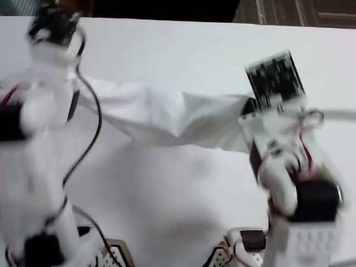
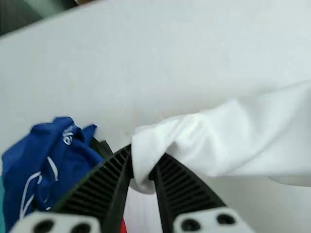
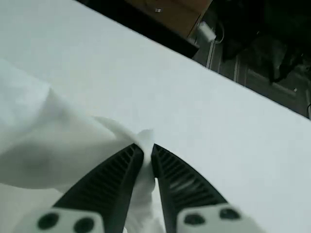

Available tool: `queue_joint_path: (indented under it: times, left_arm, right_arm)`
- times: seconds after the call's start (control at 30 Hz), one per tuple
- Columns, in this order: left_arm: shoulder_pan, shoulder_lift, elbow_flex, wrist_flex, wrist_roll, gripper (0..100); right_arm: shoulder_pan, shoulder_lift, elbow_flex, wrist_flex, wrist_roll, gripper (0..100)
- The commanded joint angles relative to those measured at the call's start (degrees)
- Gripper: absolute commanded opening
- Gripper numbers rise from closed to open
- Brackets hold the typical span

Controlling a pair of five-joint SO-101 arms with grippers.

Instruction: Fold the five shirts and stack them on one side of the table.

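White shirt: the white shirt [image 1: 167,117] hangs stretched between both arms, lifted over the middle of the desk [image 1: 183,50].
Left claw: the left claw [image 2: 141,170] is pressed together on one bunched end of the shirt.
Right claw: the right claw [image 3: 147,155] pinches the opposite end.
Waiting: a blue shirt [image 2: 43,160] lies crumpled on other clothes just beside the left claw.
Progress: apparently early; this shirt is unfolded, the blue one untouched, and no folded stack appears.

A plain white table [image 1: 183,44] spans the scene, its far edge meeting a dark room behind. 1 blue shirt [image 2: 43,160] with thin white lines lies crumpled in a heap on top of other clothes, near 1 side.
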Motion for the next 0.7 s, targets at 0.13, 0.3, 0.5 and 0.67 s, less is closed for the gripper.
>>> queue_joint_path:
  times: [0.13,0.3,0.5,0.67]
  left_arm:
    - [-0.4,-8.6,5.4,-0.7,-0.1,3]
    - [-0.4,-1.3,22.7,-6.2,-0.1,3]
    - [-0.1,20.1,29.1,-17.9,0.2,3]
    - [0.1,38.2,13.4,-18.5,0.2,5]
  right_arm:
    - [0.3,-6.7,8.1,-3.5,0.4,2.1]
    - [0.2,-6.8,25.0,-11.2,0.4,2.1]
    - [0.7,-6.8,43.3,-26.0,0.4,2.1]
    - [0.7,-5.8,47.5,-34.2,2.1,2.0]
